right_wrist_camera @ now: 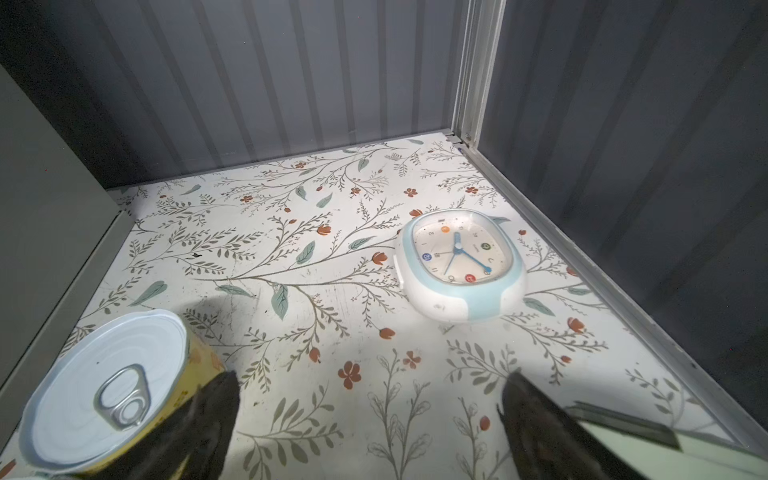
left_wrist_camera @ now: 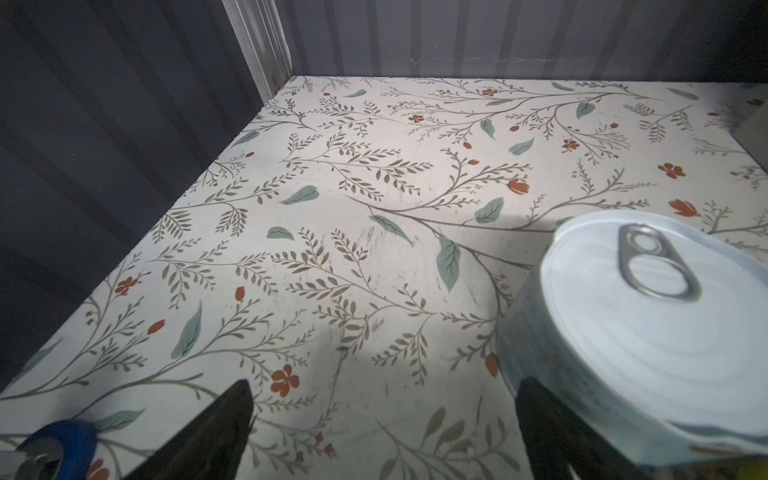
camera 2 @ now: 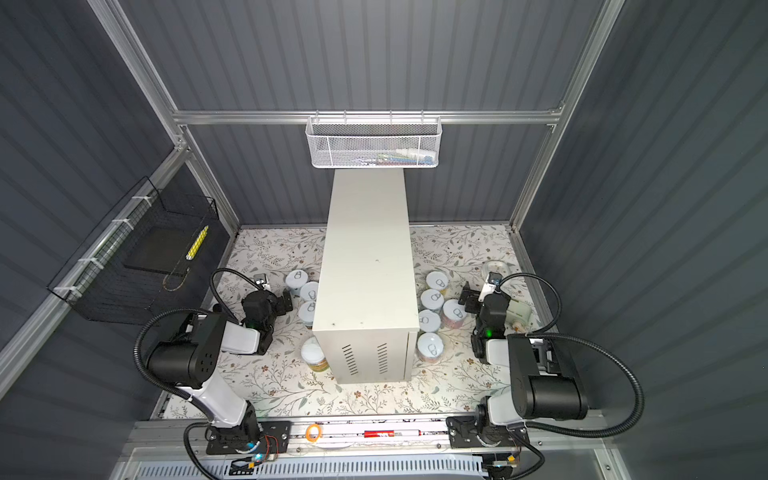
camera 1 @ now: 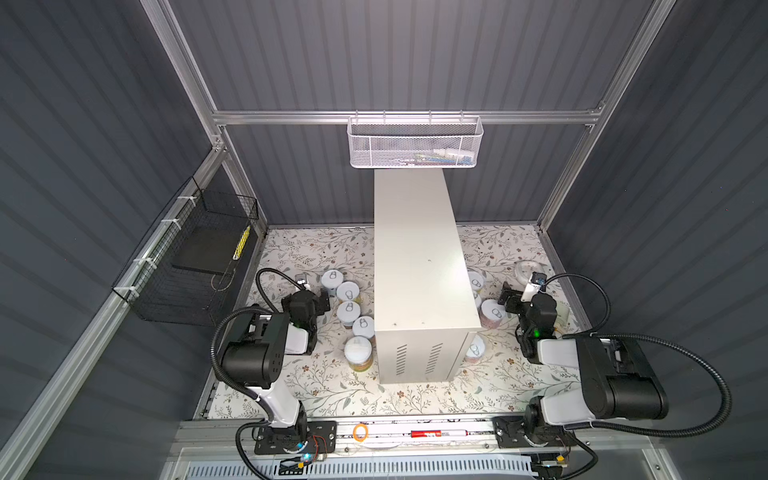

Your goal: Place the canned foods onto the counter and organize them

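The counter (camera 1: pixel 419 266) is a tall cream box in mid-floor, and its flat top is bare. Several cans with pull-tab lids stand on the floral mat along its left side (camera 1: pixel 348 311) and its right side (camera 2: pixel 432 298). My left gripper (camera 1: pixel 322 302) hangs open beside the left row. A light blue can (left_wrist_camera: pixel 648 332) sits just outside one finger, and only mat shows between the jaws of that gripper (left_wrist_camera: pixel 384 399). My right gripper (camera 2: pixel 467 298) is open too. A yellow can (right_wrist_camera: pixel 104 395) stands outside its jaws, and the gripper (right_wrist_camera: pixel 370 399) holds nothing.
A white and pale-blue clock (right_wrist_camera: pixel 459 266) lies face up near the right wall. A pale box (right_wrist_camera: pixel 665 440) sits close to the right gripper. A blue item (left_wrist_camera: pixel 54 440) lies by the left gripper. A white mesh basket (camera 1: pixel 415 141) and a black wire basket (camera 1: pixel 187 257) hang on the walls.
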